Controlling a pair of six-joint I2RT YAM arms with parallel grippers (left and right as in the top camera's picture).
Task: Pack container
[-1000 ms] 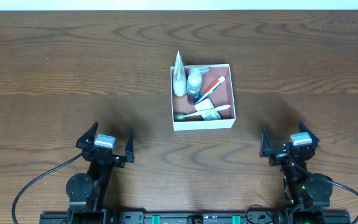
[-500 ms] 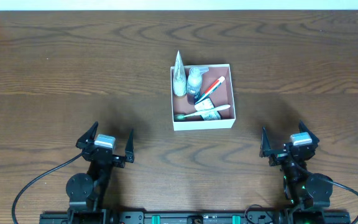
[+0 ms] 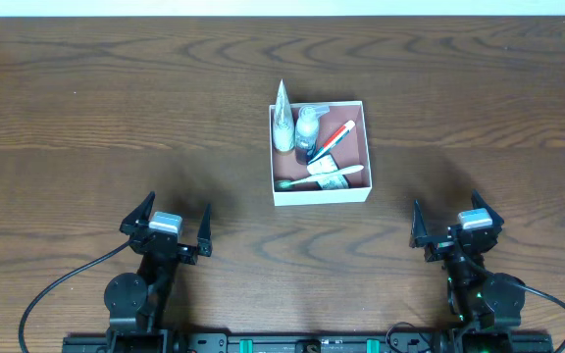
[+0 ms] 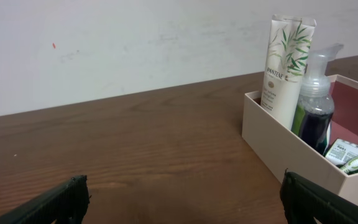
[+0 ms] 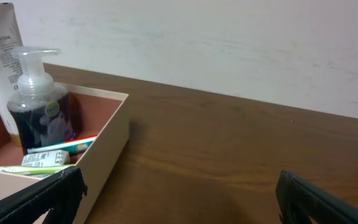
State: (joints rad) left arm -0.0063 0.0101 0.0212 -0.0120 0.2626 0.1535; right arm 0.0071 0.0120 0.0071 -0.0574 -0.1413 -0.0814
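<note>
So, quick rundown from where I'm standing:

Box: the container [image 3: 320, 191] sits on the bench [image 3: 86, 108] about mid-width, up past both arms and well apart from each.

Inside: a white tube [image 4: 286, 65] stands upright in the far left corner, a pump bottle [image 4: 314, 106] of dark liquid is just beside it, a toothbrush [image 3: 317, 178] lies along the near wall, and there's a small toothpaste tube [image 3: 333, 136] with a red end plus a little flat packet [image 3: 330, 175].

Left tool: left tool [image 3: 168, 222] is spread wide, nothing between the jaws, parked near the front edge.

Right tool: right tool [image 3: 456, 222] is the same, wide apart and empty, parked on its own side.

Stage: looks packed to me. I don't see anything loose on the bench, so I'd guess this is the end, or a check.

Doing it well: if anything gets nudged, I'd come in from above and go easy near the tall tube and pump bottle, as they look tippy. The box walls look thin, so a side bump would probably slide the whole thing.

Writing: the white tube reads PANTENE, with green leaf art above it. The flat packet has print on it, too small to read. The bottle's label is blurry too.
</note>
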